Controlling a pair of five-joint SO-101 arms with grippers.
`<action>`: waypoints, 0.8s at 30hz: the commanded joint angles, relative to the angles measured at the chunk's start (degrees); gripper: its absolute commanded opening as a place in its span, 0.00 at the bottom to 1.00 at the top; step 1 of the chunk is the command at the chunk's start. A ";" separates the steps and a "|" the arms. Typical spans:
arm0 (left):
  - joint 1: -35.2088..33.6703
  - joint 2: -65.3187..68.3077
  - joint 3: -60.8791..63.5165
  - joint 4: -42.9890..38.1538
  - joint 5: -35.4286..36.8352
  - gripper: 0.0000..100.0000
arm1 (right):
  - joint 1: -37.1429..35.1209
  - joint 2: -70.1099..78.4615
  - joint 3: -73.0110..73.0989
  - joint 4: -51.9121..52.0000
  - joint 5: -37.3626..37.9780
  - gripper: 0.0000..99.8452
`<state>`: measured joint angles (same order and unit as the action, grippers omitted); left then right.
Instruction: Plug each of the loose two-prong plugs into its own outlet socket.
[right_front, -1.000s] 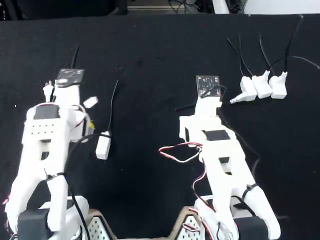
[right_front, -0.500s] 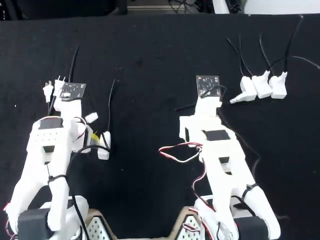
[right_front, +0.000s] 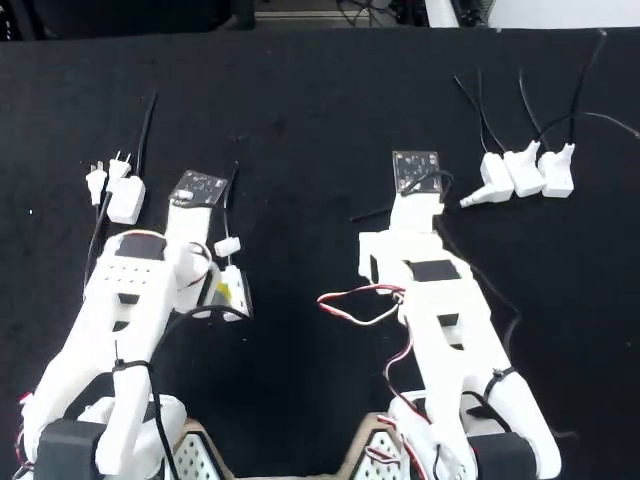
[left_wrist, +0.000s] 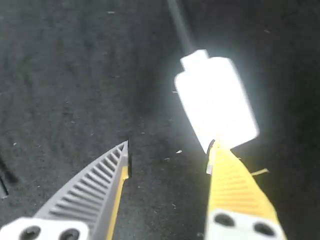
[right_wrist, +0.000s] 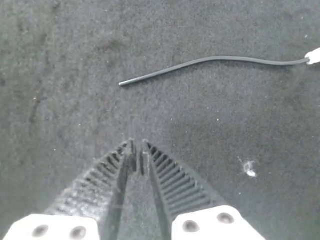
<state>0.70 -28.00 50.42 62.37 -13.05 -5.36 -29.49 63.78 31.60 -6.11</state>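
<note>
A white outlet block (left_wrist: 216, 100) with a black cord lies on the black table. My left gripper (left_wrist: 169, 150) is open, and its yellow finger (left_wrist: 227, 175) touches the block's near end while the grey finger stands apart on the other side. From above, the same gripper (right_front: 229, 270) sits at that block (right_front: 240, 288). Two small two-prong plugs (right_front: 107, 173) and another white block (right_front: 127, 200) lie at the far left. My right gripper (right_wrist: 137, 152) is shut on nothing, low over bare cloth near a loose black cord end (right_wrist: 200, 62).
Three white blocks with black cords (right_front: 525, 172) lie in a row at the back right, a small plug (right_front: 472, 200) poking out beside them. Red and white wires (right_front: 360, 300) loop between the arms. The table's far edge (right_front: 320, 28) runs along the back.
My left arm has swung right, away from the plugs at the far left, and its open gripper now sits at the corded block. The right arm has not moved.
</note>
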 joint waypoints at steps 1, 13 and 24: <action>-0.40 -1.58 -5.49 1.93 -0.26 0.25 | 0.79 -1.80 -1.63 -1.14 -0.44 0.01; -5.49 -0.97 4.09 -8.53 -0.35 0.25 | 1.49 -2.24 -1.80 -1.14 -0.44 0.01; 14.20 -1.14 3.03 -13.19 10.55 0.25 | 8.88 -1.89 -3.91 -1.14 -0.88 0.01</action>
<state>8.97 -28.00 55.96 51.65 -6.37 2.20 -29.49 63.78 31.60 -6.29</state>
